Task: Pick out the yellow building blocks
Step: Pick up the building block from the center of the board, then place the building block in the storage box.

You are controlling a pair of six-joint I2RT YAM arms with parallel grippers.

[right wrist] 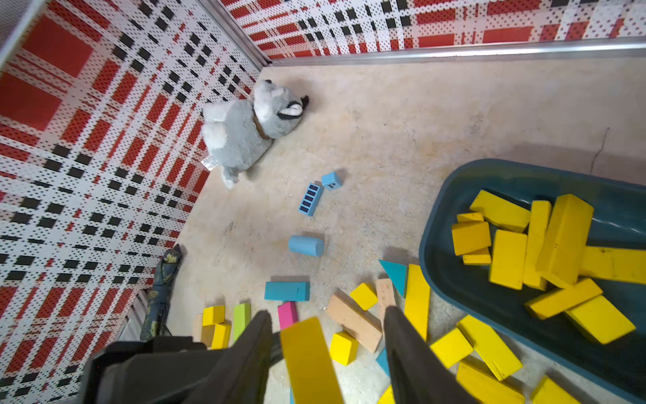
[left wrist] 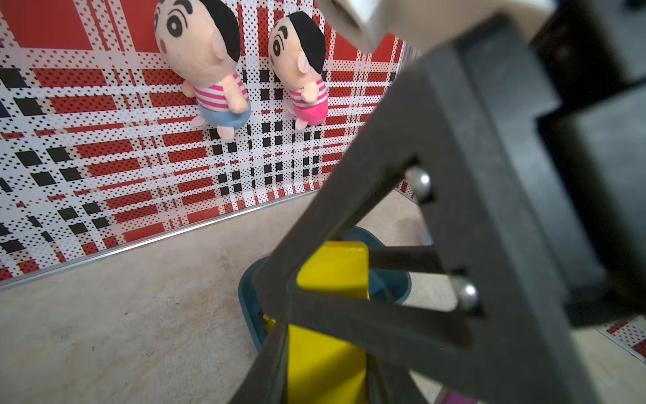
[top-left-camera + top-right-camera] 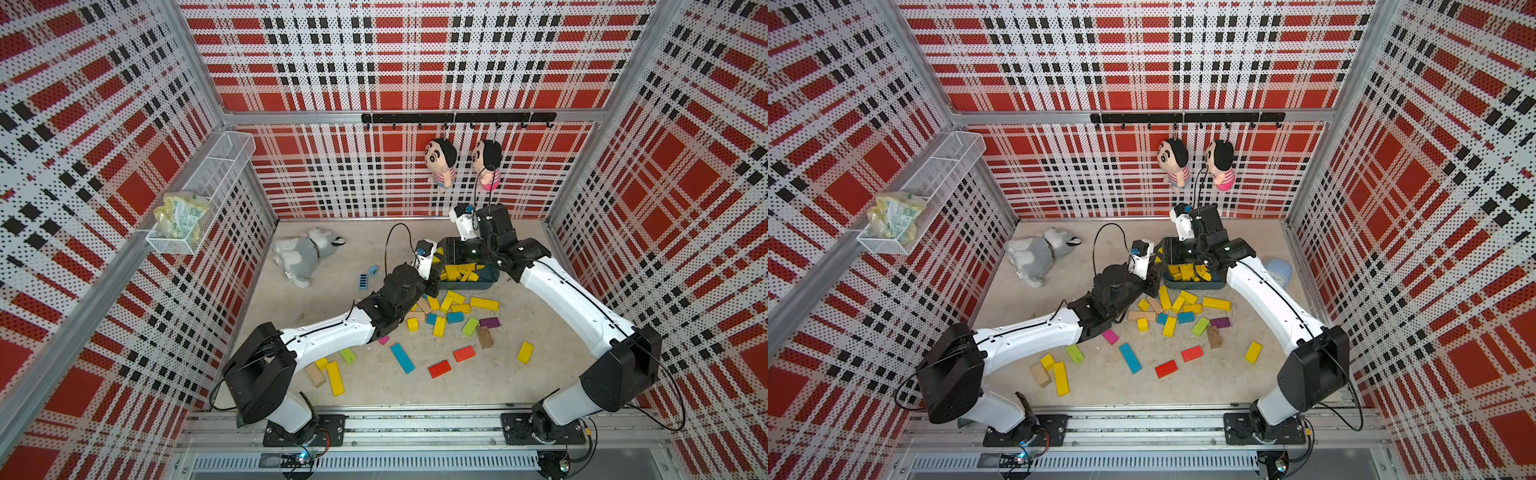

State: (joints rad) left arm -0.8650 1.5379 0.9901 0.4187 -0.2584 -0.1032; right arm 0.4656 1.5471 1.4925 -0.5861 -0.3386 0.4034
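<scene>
Robot lab test cell: plaid perforated panels (image 3: 415,62) on aluminium framing (image 3: 291,118), left arm (image 3: 328,332) and right arm (image 3: 569,299) bolted to a front rail (image 3: 415,432).

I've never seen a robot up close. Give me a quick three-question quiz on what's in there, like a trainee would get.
1. True or false: the teal bin shows only yellow blocks inside.
2. How many red blocks are there?
3. What lies by the far left corner? A) grey plush toy B) book C) banana
Key: 1 true; 2 two; 3 A.
</scene>
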